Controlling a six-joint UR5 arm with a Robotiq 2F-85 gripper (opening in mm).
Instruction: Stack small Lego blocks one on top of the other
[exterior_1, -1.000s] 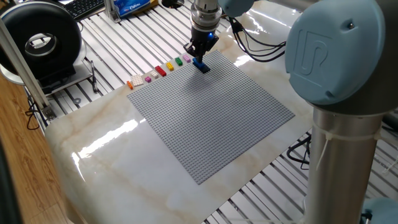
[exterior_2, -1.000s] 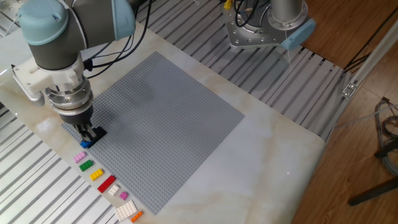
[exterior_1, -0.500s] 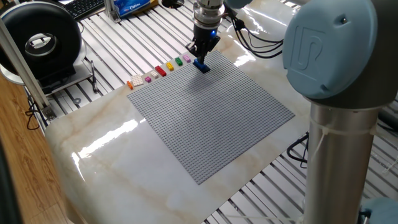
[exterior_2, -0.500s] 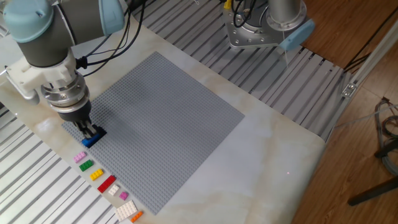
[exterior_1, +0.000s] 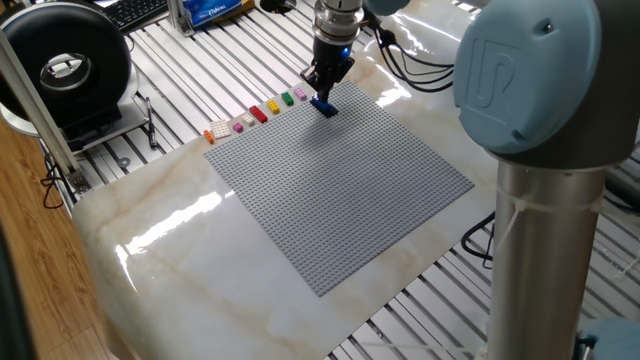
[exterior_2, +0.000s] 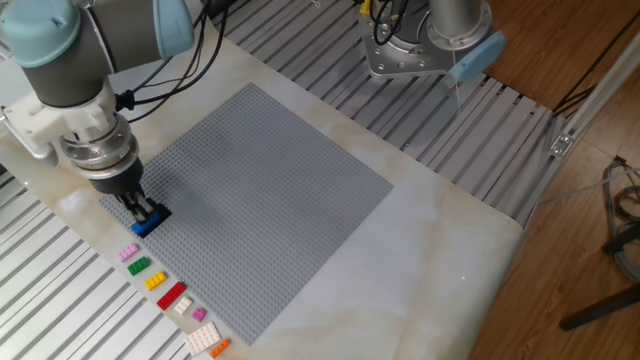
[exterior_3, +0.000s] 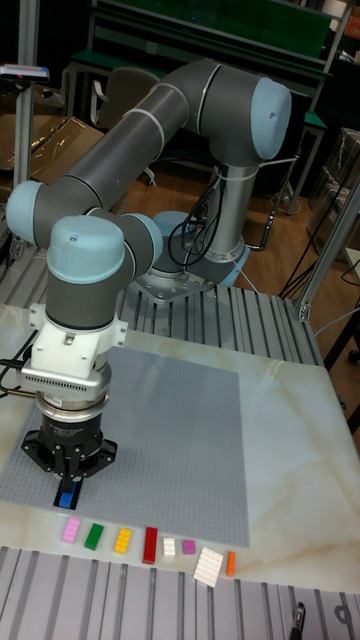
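A blue Lego block (exterior_1: 322, 104) (exterior_2: 148, 225) (exterior_3: 67, 497) sits on the near-row corner of the grey baseplate (exterior_1: 340, 190) (exterior_2: 270, 190). A darker layer shows beneath it, perhaps the navy block. My gripper (exterior_1: 321, 92) (exterior_2: 143, 212) (exterior_3: 68, 487) points straight down with its fingertips right at the blue block's top. How far apart its narrow jaws stand is unclear. Beside the plate lies a row of blocks: pink (exterior_2: 128, 253), green (exterior_2: 138, 266), yellow (exterior_2: 155, 281), red (exterior_2: 172, 296) and orange (exterior_2: 219, 347).
White pieces (exterior_2: 203, 335) lie in the same row near the orange block. The marble slab (exterior_1: 170, 260) rests on a slatted aluminium table. A black round device (exterior_1: 65, 65) stands at the far left, and the arm's base (exterior_2: 430, 40) is beyond the plate.
The wrist has drifted slightly sideways. The fingertips stay by the blue block, which has hardly moved.
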